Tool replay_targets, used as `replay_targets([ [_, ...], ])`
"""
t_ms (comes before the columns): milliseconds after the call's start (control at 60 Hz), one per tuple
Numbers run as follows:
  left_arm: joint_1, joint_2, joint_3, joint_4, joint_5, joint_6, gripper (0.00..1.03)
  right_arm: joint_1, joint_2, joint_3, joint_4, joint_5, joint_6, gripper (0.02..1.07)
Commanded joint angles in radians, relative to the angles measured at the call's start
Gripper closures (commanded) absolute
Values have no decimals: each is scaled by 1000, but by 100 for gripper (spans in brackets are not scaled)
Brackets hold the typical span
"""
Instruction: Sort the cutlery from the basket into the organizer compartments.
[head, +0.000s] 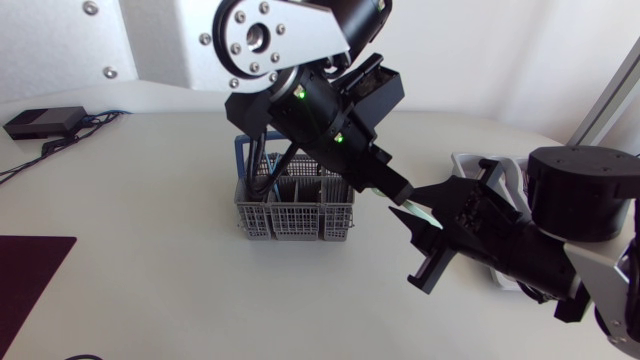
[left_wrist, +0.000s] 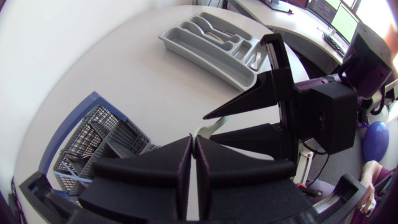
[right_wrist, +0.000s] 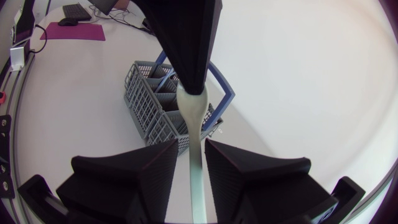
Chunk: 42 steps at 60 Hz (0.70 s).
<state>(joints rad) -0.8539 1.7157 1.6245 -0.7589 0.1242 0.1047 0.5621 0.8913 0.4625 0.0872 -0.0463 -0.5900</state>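
Your left gripper (left_wrist: 194, 142) is clamped on one end of a pale green utensil (right_wrist: 195, 112), held just beside the grey cutlery basket (head: 295, 212), on its right-arm side. Your right gripper (right_wrist: 191, 149) stands narrowly parted around the utensil's handle. Well apart from the basket lies the grey organizer (left_wrist: 208, 43).

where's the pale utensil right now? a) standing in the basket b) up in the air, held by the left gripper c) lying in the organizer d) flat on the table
b: the left gripper clamps one end of the pale utensil, whose other end runs between the right gripper's fingers.
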Motion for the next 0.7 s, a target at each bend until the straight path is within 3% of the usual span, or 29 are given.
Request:
replay_targets([
  [0,-7,22,26,-3,12,-14,100,12,18,30,19,14,21,80],
  [150,-7,22,20,-3,14,-14,100,18,29,36,20,20,21,89],
  [500,-10,22,17,-3,22,-17,99,18,34,33,8,19,22,94],
  [600,-4,21,26,-3,23,-25,81,18,31,27,0,11,21,94],
  [633,3,18,32,-3,25,-28,69,16,28,27,-10,2,21,95],
  [683,12,16,40,-3,25,-31,59,16,24,24,-17,-4,19,95],
])
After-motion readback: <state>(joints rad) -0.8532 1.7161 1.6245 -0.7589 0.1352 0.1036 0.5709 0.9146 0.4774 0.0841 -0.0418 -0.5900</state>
